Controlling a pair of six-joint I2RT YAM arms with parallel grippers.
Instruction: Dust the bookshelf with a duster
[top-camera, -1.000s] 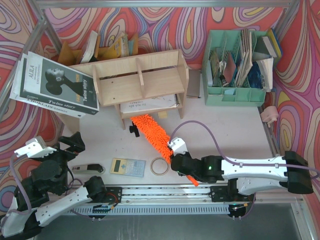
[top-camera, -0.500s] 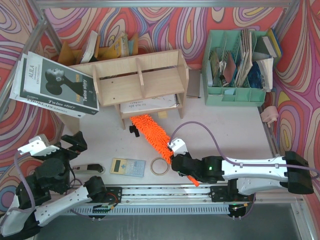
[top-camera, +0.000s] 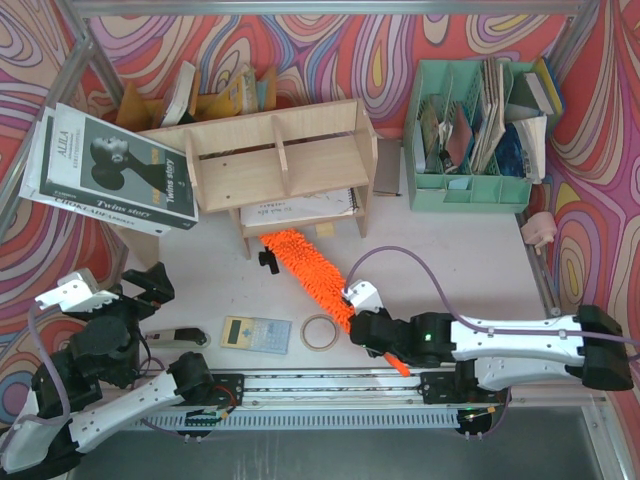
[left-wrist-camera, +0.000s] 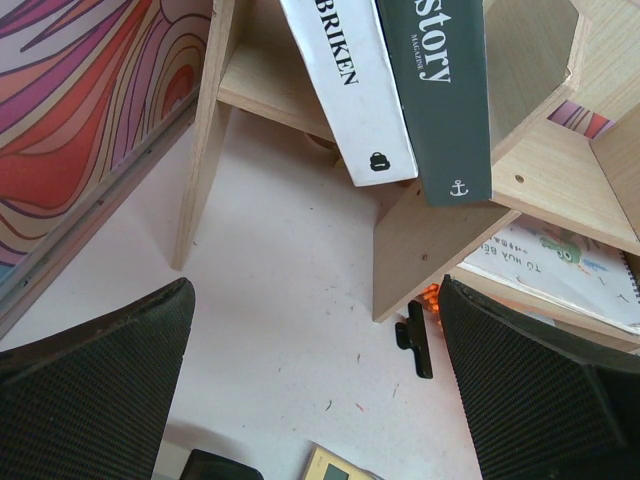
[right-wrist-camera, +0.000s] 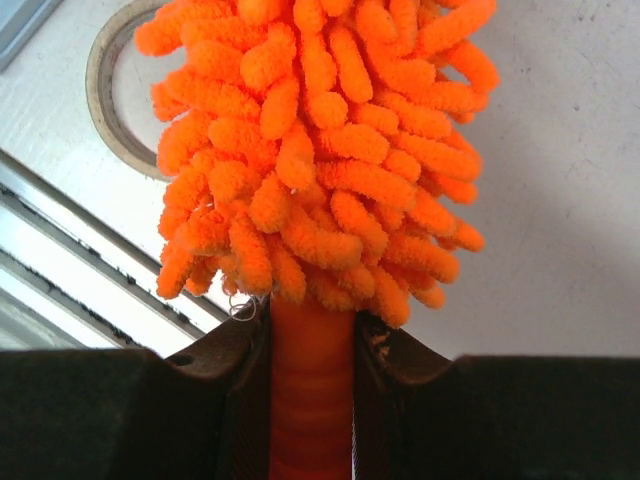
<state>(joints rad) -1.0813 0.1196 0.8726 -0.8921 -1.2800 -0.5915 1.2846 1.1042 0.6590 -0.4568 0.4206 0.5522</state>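
- Top external view, near left corner of the tabletop (top-camera: 450, 250): left gripper (top-camera: 150, 285), jaws spread wide with nothing between them, pointing toward the bookshelf's left leg.
- Far left: stack of large books (top-camera: 110, 170), tilted, leaning on the left end of the bookshelf.
- Far edge, left of centre: bookshelf (top-camera: 280, 165), pale wood, two tiers with upright dividers. A spiral notebook (top-camera: 300, 208) lies in its lower tier.
- In front of the bookshelf: black clip (top-camera: 267, 260) on the tabletop, just beside the duster's tip.
- Near edge, left of centre: dark hand tool (top-camera: 176, 338), then a calculator (top-camera: 255, 333), then a ring of tape (top-camera: 320, 333), the ring just beside the duster's head.
- Centre: duster (top-camera: 310, 265), orange and fluffy, lying diagonally. Its tip is at the front of the bookshelf's lower tier, and its handle runs toward the near edge.
- Right of centre: right gripper (right-wrist-camera: 310, 345), closed on the duster's smooth orange handle directly below the fluffy head.
- Far right corner: mint-green organiser (top-camera: 470, 190), filled with books and papers.
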